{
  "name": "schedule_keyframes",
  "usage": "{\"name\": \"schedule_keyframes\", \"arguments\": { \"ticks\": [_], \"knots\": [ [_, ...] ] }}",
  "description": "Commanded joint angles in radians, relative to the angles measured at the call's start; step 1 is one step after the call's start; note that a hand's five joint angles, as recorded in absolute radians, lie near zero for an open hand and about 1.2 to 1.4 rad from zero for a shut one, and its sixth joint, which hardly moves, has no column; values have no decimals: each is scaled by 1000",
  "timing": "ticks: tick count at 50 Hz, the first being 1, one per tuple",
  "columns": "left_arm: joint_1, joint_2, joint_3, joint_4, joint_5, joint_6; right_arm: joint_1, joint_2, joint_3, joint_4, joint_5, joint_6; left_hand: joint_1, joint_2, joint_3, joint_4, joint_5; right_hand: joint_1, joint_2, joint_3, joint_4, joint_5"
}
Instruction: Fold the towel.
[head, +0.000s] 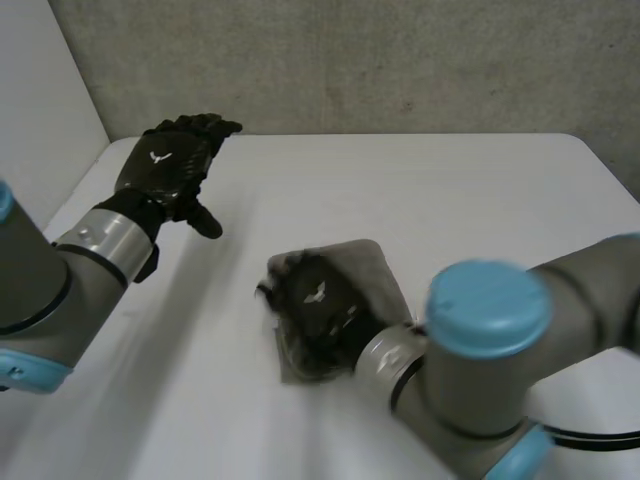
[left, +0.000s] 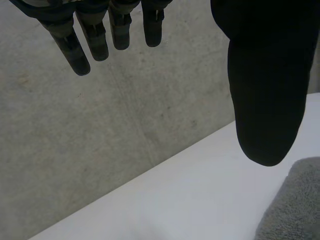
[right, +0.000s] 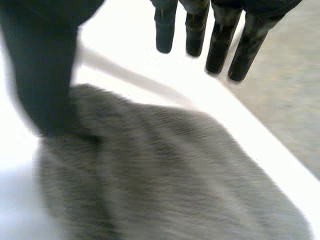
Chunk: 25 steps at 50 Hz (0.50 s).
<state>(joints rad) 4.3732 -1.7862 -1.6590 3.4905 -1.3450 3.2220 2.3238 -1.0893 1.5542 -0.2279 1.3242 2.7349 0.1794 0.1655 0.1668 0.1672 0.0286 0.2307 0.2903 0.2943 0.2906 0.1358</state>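
A small grey towel (head: 378, 262) lies folded into a compact square in the middle of the white table (head: 470, 190). My right hand (head: 315, 312) hovers over its near left part, fingers straight and spread. In the right wrist view the towel (right: 165, 175) lies under the palm of this hand (right: 42, 65), whose thumb reaches down to the towel's edge while nothing is pinched. My left hand (head: 165, 160) is raised over the table's far left, open and empty, well apart from the towel. Its wrist view shows that hand (left: 265, 75) with straight fingers and a corner of the towel (left: 295, 205).
A grey wall (head: 350, 60) runs along the table's far edge, and a pale wall (head: 40, 100) stands at the left. Bare tabletop lies all around the towel. My right arm's elbow (head: 490, 340) is over the near right of the table.
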Motion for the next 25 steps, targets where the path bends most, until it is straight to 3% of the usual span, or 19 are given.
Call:
{"name": "schedule_keyframes", "arguments": {
  "ticks": [1,5,12,19,25],
  "knots": [
    [-109,-113,127,-8,-72,-54,-204,-192,83,-1,-11,151,16,30,29,29,-7,-56,-116,-120,-116,-136],
    [-179,-199,192,-63,-120,-114,-294,-253,118,-1,-17,251,22,36,35,35,-1,-56,-116,-120,-116,-136],
    [-261,-322,254,-226,-204,-172,-353,-228,107,21,-74,307,43,57,55,55,19,-56,-116,-120,-116,-136],
    [-302,-432,263,-338,-319,-168,-336,6,-5,131,-111,289,37,51,50,49,13,-56,-116,-120,-116,-136],
    [-307,-453,252,-338,-335,-166,-311,133,-101,206,-103,224,37,51,50,49,13,-56,-116,-120,-116,-136]
  ]
}}
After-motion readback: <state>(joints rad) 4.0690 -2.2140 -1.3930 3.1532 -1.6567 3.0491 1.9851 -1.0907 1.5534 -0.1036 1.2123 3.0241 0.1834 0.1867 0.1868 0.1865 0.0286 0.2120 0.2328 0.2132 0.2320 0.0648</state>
